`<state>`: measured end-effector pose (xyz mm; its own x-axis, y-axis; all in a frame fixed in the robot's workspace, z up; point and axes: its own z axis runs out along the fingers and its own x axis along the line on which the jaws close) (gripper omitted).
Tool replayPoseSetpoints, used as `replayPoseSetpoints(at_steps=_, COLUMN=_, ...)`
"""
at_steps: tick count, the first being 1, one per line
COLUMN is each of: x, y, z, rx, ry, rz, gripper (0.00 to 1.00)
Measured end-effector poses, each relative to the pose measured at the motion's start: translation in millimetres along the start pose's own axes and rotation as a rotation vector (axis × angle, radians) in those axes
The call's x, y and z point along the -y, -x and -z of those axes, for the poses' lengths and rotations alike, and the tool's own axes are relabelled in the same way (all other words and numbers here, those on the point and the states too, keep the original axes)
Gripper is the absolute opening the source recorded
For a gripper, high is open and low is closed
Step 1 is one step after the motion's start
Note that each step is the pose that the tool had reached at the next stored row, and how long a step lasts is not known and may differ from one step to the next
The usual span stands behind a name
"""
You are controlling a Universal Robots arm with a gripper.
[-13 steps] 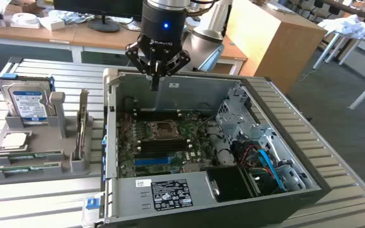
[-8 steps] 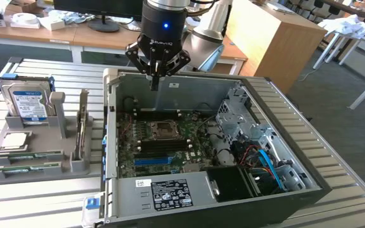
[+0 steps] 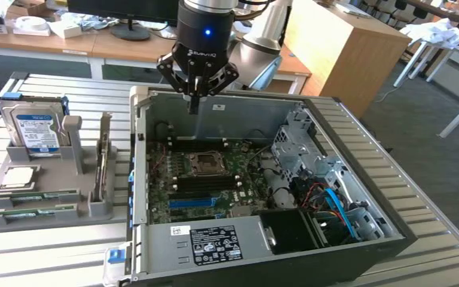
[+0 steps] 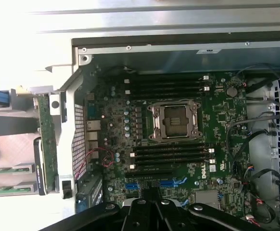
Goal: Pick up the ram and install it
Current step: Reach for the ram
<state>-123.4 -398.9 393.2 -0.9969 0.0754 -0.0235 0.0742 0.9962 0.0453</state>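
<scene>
Two green ram sticks (image 3: 34, 195) lie flat in slots of the grey holder (image 3: 54, 173) at the exterior view's left, outside the computer. In the wrist view their ends (image 4: 5, 169) show beside the case wall. My gripper (image 3: 193, 106) hangs above the inside of the open computer case (image 3: 373, 197), well away from the sticks. Its fingers (image 4: 152, 202) are shut together with nothing between them. Below lies the green motherboard (image 4: 217, 120) with its empty processor socket (image 4: 173, 120) and black memory slots (image 4: 171, 155) on both sides of it.
The holder also carries a blue-labelled hard drive (image 3: 34, 128) standing upright, a square silver processor chip (image 3: 18, 176) and an upright card (image 3: 102, 161). Inside the case are a drive cage (image 3: 297, 146), cables (image 3: 333, 200) and a power supply (image 3: 213, 242). Desks stand behind.
</scene>
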Motion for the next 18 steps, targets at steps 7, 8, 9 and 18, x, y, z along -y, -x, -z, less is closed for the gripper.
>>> replayPoseSetpoints(at_steps=7, x=0.6, y=-8.3, z=0.3, rx=-0.0002, ry=-0.0002, rz=0.000, gripper=0.10)
replayPoseSetpoints(at_steps=8, x=0.7, y=-9.5, z=0.4, rx=-0.0002, ry=-0.0002, rz=0.000, gripper=0.10)
replayPoseSetpoints(at_steps=9, x=0.8, y=-10.8, z=0.4, rx=-0.0002, ry=-0.0003, rz=0.000, gripper=0.10)
replayPoseSetpoints(at_steps=18, x=1.7, y=-23.8, z=0.7, rx=-0.0001, ry=-0.0002, rz=0.000, gripper=0.10)
